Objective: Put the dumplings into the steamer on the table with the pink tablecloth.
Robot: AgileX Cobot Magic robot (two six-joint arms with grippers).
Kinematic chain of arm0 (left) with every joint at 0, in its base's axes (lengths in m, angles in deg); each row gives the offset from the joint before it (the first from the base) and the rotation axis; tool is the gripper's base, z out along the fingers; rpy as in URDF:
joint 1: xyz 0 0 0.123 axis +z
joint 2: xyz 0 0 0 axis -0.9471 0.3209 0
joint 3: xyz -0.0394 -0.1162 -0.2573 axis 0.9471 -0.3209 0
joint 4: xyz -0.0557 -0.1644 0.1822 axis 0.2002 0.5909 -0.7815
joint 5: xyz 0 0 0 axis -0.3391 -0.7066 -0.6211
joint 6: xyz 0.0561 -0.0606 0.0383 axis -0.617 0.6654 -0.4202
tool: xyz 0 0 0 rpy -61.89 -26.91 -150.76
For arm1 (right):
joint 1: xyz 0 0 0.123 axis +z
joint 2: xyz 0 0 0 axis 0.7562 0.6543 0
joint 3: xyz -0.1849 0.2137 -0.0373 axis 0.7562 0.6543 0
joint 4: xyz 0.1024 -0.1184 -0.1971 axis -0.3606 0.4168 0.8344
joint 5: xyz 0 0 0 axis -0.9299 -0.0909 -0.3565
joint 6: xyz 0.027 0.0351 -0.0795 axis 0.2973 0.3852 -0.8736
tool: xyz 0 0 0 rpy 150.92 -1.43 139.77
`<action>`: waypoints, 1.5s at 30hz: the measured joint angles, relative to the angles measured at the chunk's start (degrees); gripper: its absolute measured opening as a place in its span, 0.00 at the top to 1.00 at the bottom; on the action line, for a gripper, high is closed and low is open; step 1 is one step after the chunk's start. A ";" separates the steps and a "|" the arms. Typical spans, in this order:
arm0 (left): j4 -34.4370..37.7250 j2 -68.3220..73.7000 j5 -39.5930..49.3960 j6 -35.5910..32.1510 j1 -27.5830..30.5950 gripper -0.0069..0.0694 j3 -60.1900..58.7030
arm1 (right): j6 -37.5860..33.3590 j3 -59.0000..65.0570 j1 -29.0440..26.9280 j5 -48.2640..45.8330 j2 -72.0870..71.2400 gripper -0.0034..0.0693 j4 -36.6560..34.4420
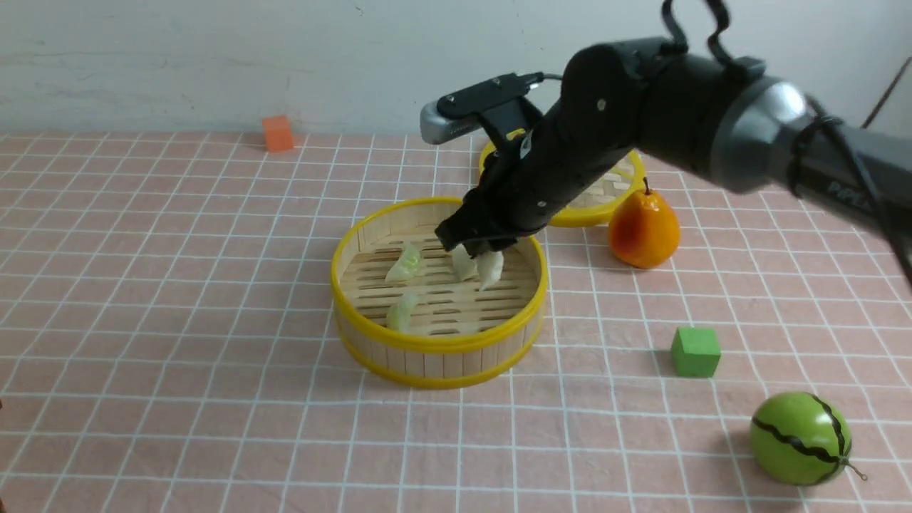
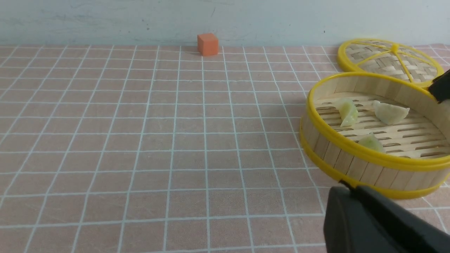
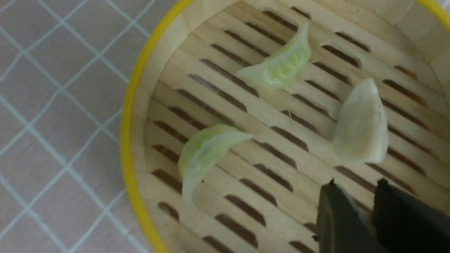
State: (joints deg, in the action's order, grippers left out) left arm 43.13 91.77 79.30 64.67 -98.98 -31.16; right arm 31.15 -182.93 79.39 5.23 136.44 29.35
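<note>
Right end effector [image 1: 476, 249] is found above the steamer [image 1: 434, 360] — fingers [image 3: 337, 218] narrowly parted, grasp cannot be determined. A cream dumpling [image 3: 360, 123] lies just beyond them, long axis aligned.

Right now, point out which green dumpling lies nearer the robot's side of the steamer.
The near green dumpling, close to the front wall of the steamer; the other green dumpling sits farther back on the slats.
</note>
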 joint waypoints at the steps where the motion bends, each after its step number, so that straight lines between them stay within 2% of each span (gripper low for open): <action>1: -0.05 0.00 0.00 0.00 0.00 0.91 0.00 | 0.00 0.00 0.00 0.28 0.66 0.77 -0.01; 3: -0.11 0.00 -0.05 0.00 0.00 0.91 0.00 | -0.17 0.00 0.00 1.79 3.38 0.77 -0.06; 5: -0.11 0.00 -0.19 0.00 0.00 0.91 0.00 | -0.17 0.05 0.00 2.49 5.68 0.70 -0.06; 7: -0.11 0.00 -0.48 0.00 0.00 0.91 0.00 | -0.17 0.05 0.00 3.02 6.39 0.57 -0.26; 9: -0.11 0.00 -0.75 0.00 0.00 0.91 0.00 | -0.17 0.05 0.00 3.07 6.44 0.49 -0.51; 12: -0.17 0.00 -0.82 0.00 0.00 0.90 0.00 | -0.17 -0.72 0.00 0.63 5.32 0.29 -0.72; 16: -0.41 0.00 -1.60 0.00 0.00 0.90 0.00 | -0.17 -5.94 0.00 -7.09 1.50 0.24 -0.18; 19: -0.75 0.00 -2.13 0.00 0.00 0.89 0.00 | -0.17 -13.14 0.00 -13.51 -4.59 0.30 3.95; 23: -0.80 0.00 -2.13 0.00 0.00 0.89 0.00 | 1.24 -18.35 0.00 -20.92 -15.72 0.50 13.99; 24: -0.75 0.00 -2.13 0.00 0.00 0.89 0.00 | 2.83 -18.47 0.00 -24.01 -18.81 0.60 17.76; 26: -0.75 0.00 -2.13 0.00 0.00 0.89 0.00 | 5.37 -17.58 0.00 -26.95 -21.91 0.71 22.69; 27: -0.75 0.00 -2.13 0.00 0.00 0.88 0.00 | 8.37 -14.96 0.00 -28.60 -25.12 0.82 26.69; 28: -0.75 0.00 -2.13 0.00 0.00 0.88 0.00 | 9.14 -14.49 -0.05 -28.74 -25.89 0.84 27.69; 29: -0.75 0.00 -2.13 0.00 0.00 0.88 0.00 | 11.79 -10.40 -0.09 -29.26 -28.75 0.92 30.46; 30: -0.75 0.00 -2.13 0.00 0.00 0.88 0.00 | 13.64 -6.62 -0.09 -29.30 -30.93 0.96 31.56; 32: -0.75 0.00 -2.13 0.00 0.00 0.88 0.00 | 15.77 -1.33 -0.09 -29.30 -33.81 0.98 32.09; 34: -0.75 0.00 -2.13 0.00 0.00 0.88 0.00 | 19.32 12.16 -0.09 -28.72 -40.49 0.98 30.94; 35: -0.75 0.00 -2.13 0.00 0.00 0.88 0.00 | 19.86 13.27 -0.09 -28.51 -41.76 0.98 30.69; 40: -0.75 0.00 -2.13 0.00 0.00 0.88 0.00 | 26.54 43.01 -0.09 -10.05 -59.58 0.98 21.78; 43: -0.75 0.00 -2.13 0.00 0.00 0.88 0.00 | 27.29 61.22 -0.04 6.77 -68.58 0.98 15.36; 44: -0.75 0.00 -2.13 0.04 0.00 0.88 0.00 | 27.29 62.18 -0.04 7.70 -68.58 0.98 15.17; 45: -0.75 0.00 -2.13 0.04 0.00 0.88 0.00 | 27.09 69.43 -0.04 14.32 -71.65 0.98 14.28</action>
State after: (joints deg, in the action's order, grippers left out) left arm 42.38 91.77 77.16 64.72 -98.98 -31.16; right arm 58.24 -113.50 79.35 19.55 64.79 43.62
